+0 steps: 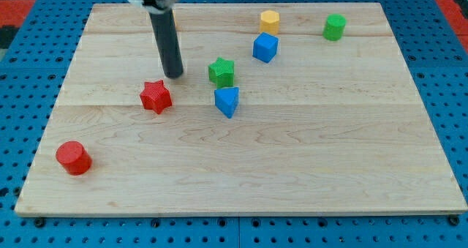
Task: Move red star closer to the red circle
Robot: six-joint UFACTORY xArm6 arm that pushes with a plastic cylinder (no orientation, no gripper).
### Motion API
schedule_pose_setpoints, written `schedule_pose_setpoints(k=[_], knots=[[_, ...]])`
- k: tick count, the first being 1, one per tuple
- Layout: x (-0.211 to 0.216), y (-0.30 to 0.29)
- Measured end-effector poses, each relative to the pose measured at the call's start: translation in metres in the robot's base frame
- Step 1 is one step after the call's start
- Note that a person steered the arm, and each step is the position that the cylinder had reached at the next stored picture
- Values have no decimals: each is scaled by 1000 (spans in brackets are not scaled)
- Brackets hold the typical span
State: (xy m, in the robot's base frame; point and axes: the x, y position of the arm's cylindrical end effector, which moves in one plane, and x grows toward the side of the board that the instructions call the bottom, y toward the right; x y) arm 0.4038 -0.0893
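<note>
The red star [156, 96] lies on the wooden board [307, 160], left of the middle. The red circle [73, 158], a short cylinder, stands near the board's bottom left corner, well apart from the star. My tip [175, 75] is on the board just above and to the right of the red star, a small gap away from it. The rod rises from there toward the view's top.
A green star [221, 72] and a blue triangular block [227, 101] sit right of my tip. A blue cube [265, 47], a yellow hexagonal block [270, 21] and a green cylinder-like block [335, 27] lie toward the view's top right.
</note>
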Motion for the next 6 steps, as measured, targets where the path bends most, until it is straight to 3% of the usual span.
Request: schedule_pose_setpoints(k=[1,3,4,5,6], knots=[[53,-28],[9,-31],[22,-104],[75,-111],[82,-91]])
